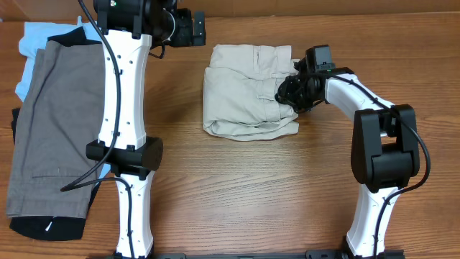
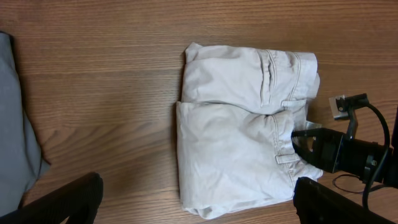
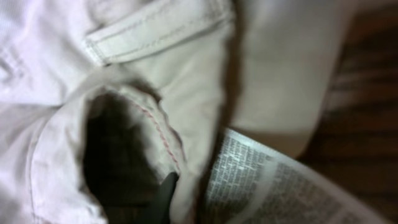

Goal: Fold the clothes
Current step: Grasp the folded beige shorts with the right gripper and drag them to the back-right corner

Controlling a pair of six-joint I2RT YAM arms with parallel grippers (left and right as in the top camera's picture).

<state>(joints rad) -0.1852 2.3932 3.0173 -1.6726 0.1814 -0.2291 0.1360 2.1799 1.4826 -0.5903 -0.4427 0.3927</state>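
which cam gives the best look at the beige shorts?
Left wrist: beige shorts sit whole and large, fold line and waistband clear. Overhead shows them whole but smaller, the right hand overlapping one edge. Right wrist shows only a blurry close-up of seams and a printed tag.

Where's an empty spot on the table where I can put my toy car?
The biggest bare wood lies between the left arm and the right arm, nearer their bases than the beige shorts. More is free at the far right edge. It is crowded on the left, where the clothes pile lies, and where the right claw meets the shorts.
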